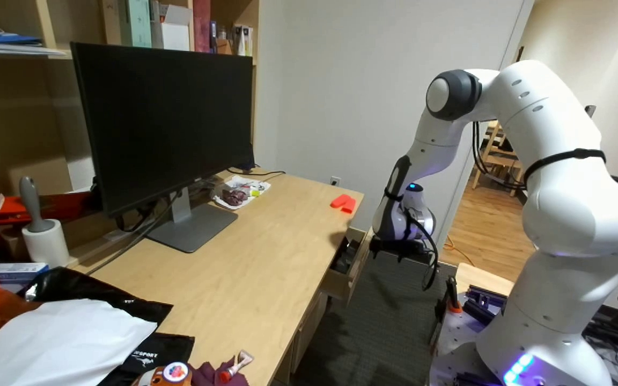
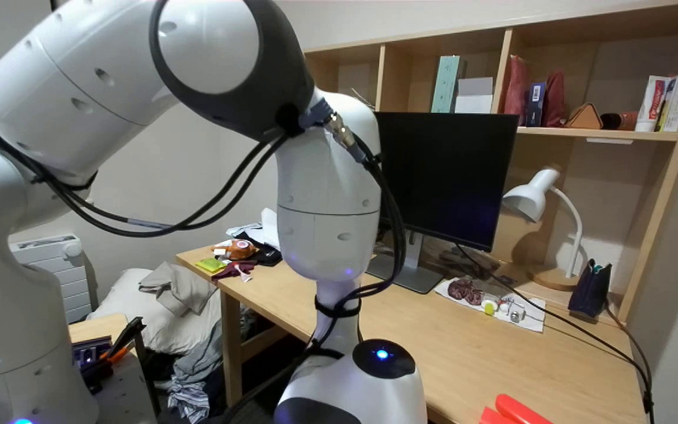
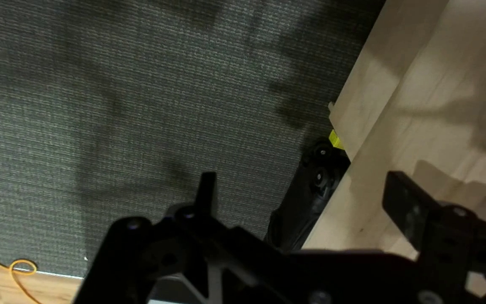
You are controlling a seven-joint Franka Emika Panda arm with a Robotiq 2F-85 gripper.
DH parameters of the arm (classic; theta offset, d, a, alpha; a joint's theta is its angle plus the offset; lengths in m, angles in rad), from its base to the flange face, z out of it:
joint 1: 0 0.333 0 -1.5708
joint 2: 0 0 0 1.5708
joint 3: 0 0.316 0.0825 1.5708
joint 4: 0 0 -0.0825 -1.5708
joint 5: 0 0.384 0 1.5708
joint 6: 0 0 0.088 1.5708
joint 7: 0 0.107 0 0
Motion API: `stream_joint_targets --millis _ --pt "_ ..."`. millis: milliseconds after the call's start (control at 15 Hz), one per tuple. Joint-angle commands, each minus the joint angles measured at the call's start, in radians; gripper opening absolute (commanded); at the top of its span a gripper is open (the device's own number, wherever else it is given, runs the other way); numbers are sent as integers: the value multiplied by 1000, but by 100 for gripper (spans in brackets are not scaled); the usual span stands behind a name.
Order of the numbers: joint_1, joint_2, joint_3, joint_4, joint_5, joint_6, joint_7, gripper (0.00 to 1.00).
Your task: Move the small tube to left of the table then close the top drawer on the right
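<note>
wrist view: the jaws of the gripper (image 3: 301, 188) stand wide apart, one finger seen against dark carpet (image 3: 141, 105), the opposite one against pale wood (image 3: 373, 198). in the gap between them show the wood's edge, some carpet and a black object (image 3: 300, 207) with two round, screw-like spots; a scrap of yellow (image 3: 336, 140) sits just beside it.

in an exterior view the top drawer (image 1: 336, 284) stands open below the far end of the table (image 1: 266, 252), with dark items (image 1: 345, 256) inside. the gripper hangs just beside the drawer's front panel, on the side away from the table. from this angle i can't be sure whether it touches the panel or is slightly clear of it.

the small tube (image 1: 240, 364) lies well apart from the jaws, at the opposite end of the table top, its red cap over a maroon cloth (image 1: 207, 375). both exterior views show it there, near the table's long edge.

much nearer the jaws, two red pieces (image 1: 350, 205) lie side by side at the table's corner by the drawer. a monitor (image 1: 169, 123) stands upright along the shelf side of the table, and a white sheet (image 1: 258, 187) bearing small things lies near its foot.
</note>
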State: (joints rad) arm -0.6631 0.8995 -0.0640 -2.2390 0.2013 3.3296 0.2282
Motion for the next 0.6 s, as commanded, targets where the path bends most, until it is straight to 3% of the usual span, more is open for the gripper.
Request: stream_joint_targets --millis 0,533 --pt "-11 104 33 91 41 65 49 100" --pt "14 188 51 195 109 123 133 100"
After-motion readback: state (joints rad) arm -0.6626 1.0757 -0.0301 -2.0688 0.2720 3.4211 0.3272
